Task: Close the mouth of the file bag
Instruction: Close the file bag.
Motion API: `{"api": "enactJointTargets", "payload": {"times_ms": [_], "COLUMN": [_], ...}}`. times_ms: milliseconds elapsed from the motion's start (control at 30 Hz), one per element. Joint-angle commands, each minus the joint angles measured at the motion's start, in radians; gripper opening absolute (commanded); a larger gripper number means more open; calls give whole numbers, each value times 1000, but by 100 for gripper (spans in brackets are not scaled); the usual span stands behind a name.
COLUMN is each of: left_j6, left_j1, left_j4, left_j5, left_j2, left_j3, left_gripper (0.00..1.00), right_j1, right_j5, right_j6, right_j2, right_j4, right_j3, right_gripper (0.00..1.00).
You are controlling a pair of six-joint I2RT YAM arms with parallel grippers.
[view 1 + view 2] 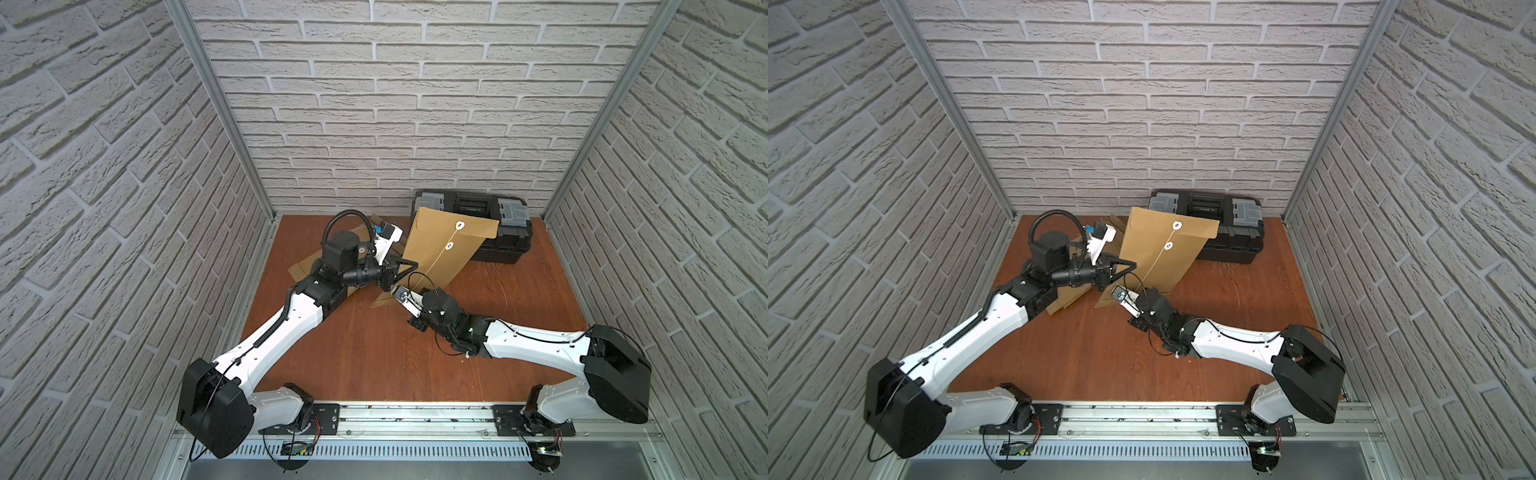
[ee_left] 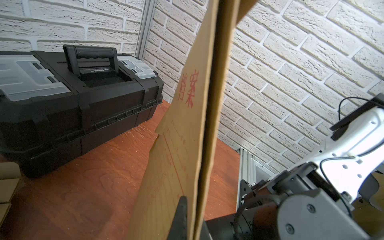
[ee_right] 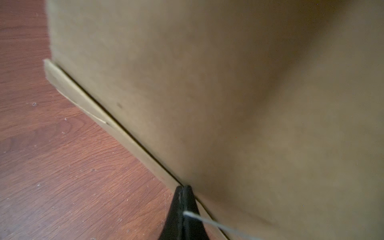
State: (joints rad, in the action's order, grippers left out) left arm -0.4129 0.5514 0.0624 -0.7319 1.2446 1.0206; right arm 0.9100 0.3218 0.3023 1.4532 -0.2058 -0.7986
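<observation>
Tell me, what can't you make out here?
- Small red print on the envelope: too faint, left wrist view.
- Whether the string wraps the lower button: too small, both top views.
- Some cardboard: hidden by the left arm, top views.
- Part of the toolbox: behind the envelope, both top views.

A black toolbox stands at the back of the wooden table, against the rear wall and toward the right side. Its lid has a clear-covered compartment at each end and a black handle over a recess in the middle. Pale scratches mark the tabletop just in front of it. Flat pieces of brown cardboard lie on the table's back-left part, well apart from the toolbox. White brick-pattern walls enclose three sides, with metal posts in the rear corners.
</observation>
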Motion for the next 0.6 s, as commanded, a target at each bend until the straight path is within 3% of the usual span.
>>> {"api": "enactJointTargets", "payload": {"times_ms": [0, 567], "left_j6": [-24, -168], "left_j1": [-4, -135], "left_j4": [136, 302], "left_j5": [-66, -77], "left_j2": [-33, -73], "left_j3": [-2, -79], "left_gripper": [0, 0], "right_j1": [-29, -187], "right_j5": [-28, -95], "right_j6": [-32, -136], "right_j2": [22, -103], "right_j4": [-44, -56], "right_j3": [21, 134], "right_gripper": [3, 3]}}
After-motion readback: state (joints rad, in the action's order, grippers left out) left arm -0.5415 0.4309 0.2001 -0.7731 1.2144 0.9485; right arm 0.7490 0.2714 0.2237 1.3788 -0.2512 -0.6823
